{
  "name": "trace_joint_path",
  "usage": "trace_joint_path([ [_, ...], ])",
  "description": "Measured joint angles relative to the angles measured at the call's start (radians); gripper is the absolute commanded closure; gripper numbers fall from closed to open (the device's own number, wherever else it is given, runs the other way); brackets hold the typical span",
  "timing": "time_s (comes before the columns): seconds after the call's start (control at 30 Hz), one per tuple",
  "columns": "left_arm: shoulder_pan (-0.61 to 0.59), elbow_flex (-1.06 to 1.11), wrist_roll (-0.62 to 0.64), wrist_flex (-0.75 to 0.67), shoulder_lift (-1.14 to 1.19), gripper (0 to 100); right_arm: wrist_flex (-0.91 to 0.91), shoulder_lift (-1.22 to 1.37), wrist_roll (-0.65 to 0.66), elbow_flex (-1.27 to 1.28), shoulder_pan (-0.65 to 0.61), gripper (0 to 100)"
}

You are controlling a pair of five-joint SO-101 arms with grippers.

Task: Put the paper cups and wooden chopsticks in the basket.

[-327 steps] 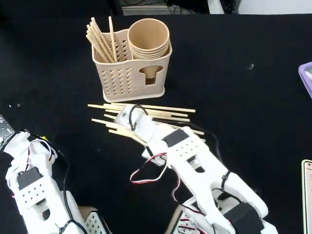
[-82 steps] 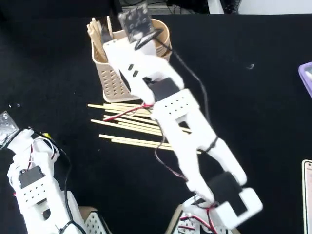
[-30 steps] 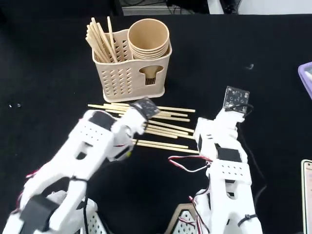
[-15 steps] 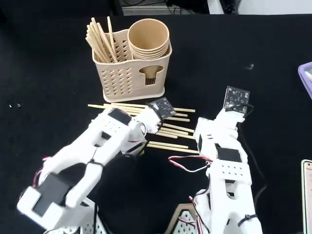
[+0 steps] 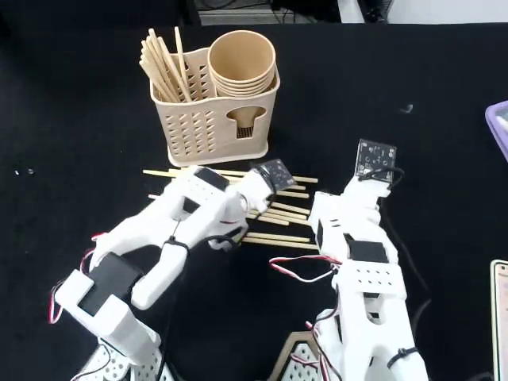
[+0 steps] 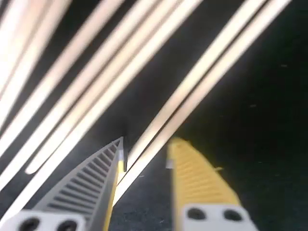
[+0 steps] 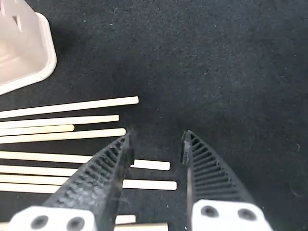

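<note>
Straddling loose wooden chopsticks [image 6: 202, 86] with the left gripper [image 6: 144, 144], parted and gripping nothing | Hovering the right gripper [image 7: 156, 137], parted and empty, just beside chopstick ends on the black table [image 7: 216, 57] | Lying scattered just before the basket [image 5: 210, 131], itself containing stacked paper cups [image 5: 242, 55] and upright chopsticks [image 5: 163, 63]

A table [image 5: 444, 159] under black cloth took up nearly the whole scene. Close up, the cloth had a fine, felt-like nap flecked with pale lint. Light fell evenly, with little shadow. Beyond the far edge ran a dark gap with cables [image 5: 238, 8], and a white surface [image 5: 448, 9] to its right. A purple rim [image 5: 498, 127] poked in at the right edge, with a pale strip [image 5: 501, 317] nearer. A small speck [image 5: 407, 108] lay on the cloth.
</note>
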Motion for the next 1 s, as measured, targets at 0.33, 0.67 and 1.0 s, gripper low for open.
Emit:
trace_joint_path([
  [0.33, 0.040, -0.005, -0.003, 0.060, 0.006, 97, 0.000, 0.000, 0.000, 0.000, -0.002, 82.9],
  [0.67, 0.106, -0.006, 0.003, 0.190, 0.008, 97, 0.000, 0.000, 0.000, 0.000, -0.002, 82.9],
  [1.0, 0.069, 0.026, 0.005, 0.293, -0.181, 97, 0.000, 0.000, 0.000, 0.000, -0.002, 82.9],
])
